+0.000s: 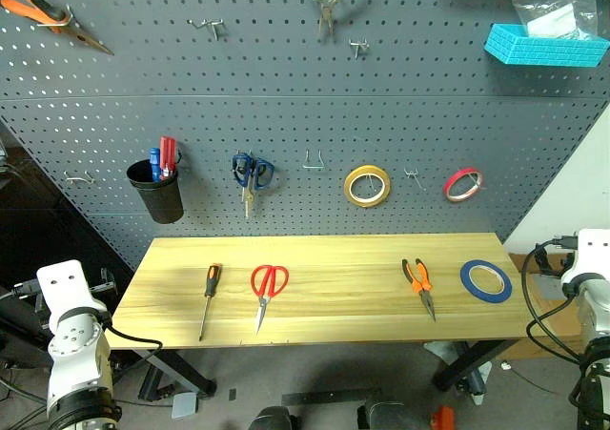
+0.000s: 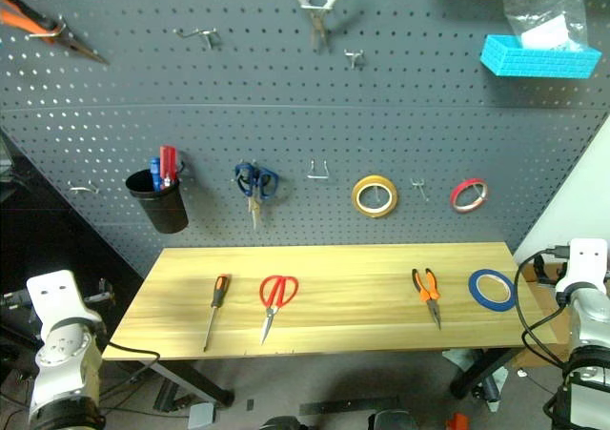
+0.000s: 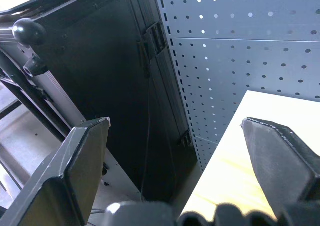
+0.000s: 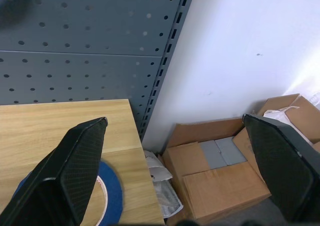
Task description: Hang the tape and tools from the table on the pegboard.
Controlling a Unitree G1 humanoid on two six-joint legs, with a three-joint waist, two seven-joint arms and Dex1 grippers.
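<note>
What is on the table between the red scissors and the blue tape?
The pliers lie there, much nearer the tape than the scissors. The rest of that stretch of table is bare wood, as the left eye view shows.

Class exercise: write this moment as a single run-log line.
left gripper open, empty | right gripper open, empty | blue tape, pliers, red scissors, screwdriver on table

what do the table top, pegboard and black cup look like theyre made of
Table: light wood or wood-look laminate, matte, with visible grain streaks. Pegboard: probably painted sheet metal, dark grey, with evenly punched holes and metal hooks. Cup: likely plastic, smooth black with a slight sheen.
</note>
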